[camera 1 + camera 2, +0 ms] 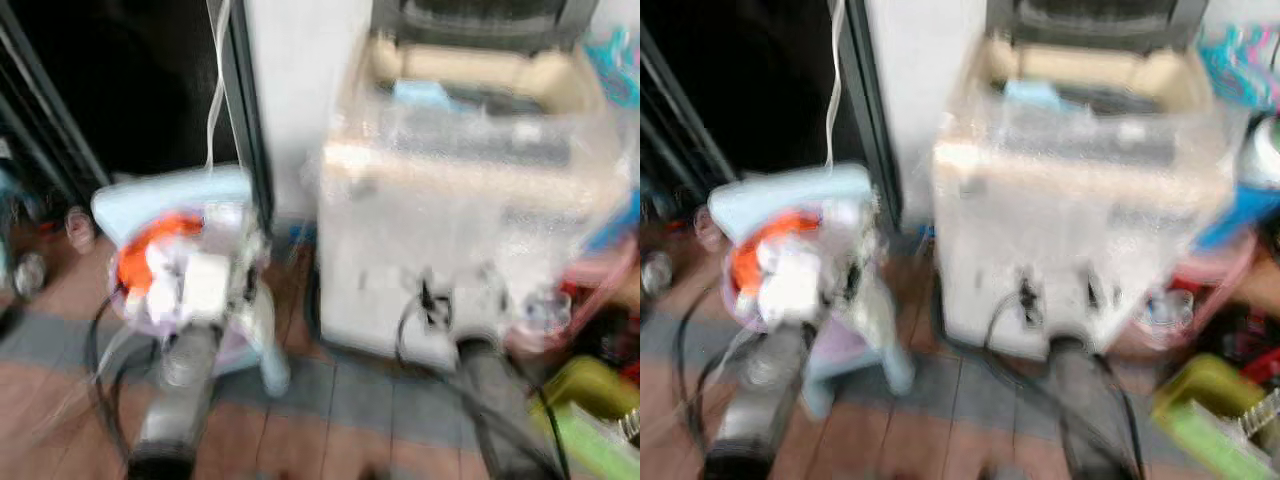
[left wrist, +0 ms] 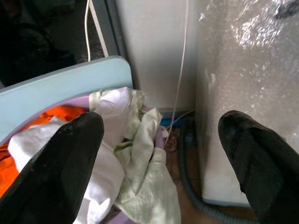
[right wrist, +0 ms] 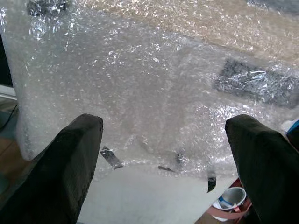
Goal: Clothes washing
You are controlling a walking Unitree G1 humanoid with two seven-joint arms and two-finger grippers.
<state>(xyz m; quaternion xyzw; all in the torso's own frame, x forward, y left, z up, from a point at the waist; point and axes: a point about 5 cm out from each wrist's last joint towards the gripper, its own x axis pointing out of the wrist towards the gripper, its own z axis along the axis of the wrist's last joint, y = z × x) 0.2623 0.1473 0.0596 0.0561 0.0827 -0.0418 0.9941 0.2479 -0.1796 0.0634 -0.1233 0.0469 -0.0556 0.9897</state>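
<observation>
Facing the laundry corner, I have both arms raised ahead of me, and the head views are smeared by motion, so I lean on the wrist cameras for detail. My left claw [image 2: 159, 163] is spread wide and empty, its two black fingers [image 2: 56, 172] framing the pale blue plastic stool-like stand with a lilac basin of clothes [image 1: 180, 215] directly ahead of it. I judge the basin sits raised there so the clothes can be reached without bending to the floor. Within it, just beyond the left claw, I count one orange garment [image 2: 28, 119], one white cloth [image 2: 110, 112] and one pale green cloth [image 2: 149, 186] draped over the rim nearest the claw; more may lie hidden underneath.

My right claw [image 3: 163, 177] is likewise wide and holding nothing, pointed squarely at the white top-loading washing machine wrapped in clear bubble plastic [image 1: 460, 190], which stands close in front of it. The wrap looks like protection for the casing, held by a few dark tape strips. Its lid seems raised at the far side, though the blur prevents certainty. One grey corrugated drain hose [image 2: 187, 182] runs along the floor between the machine and the basin, beyond the left claw, and one thin white cord [image 2: 180, 74] hangs down the wall above it.
</observation>
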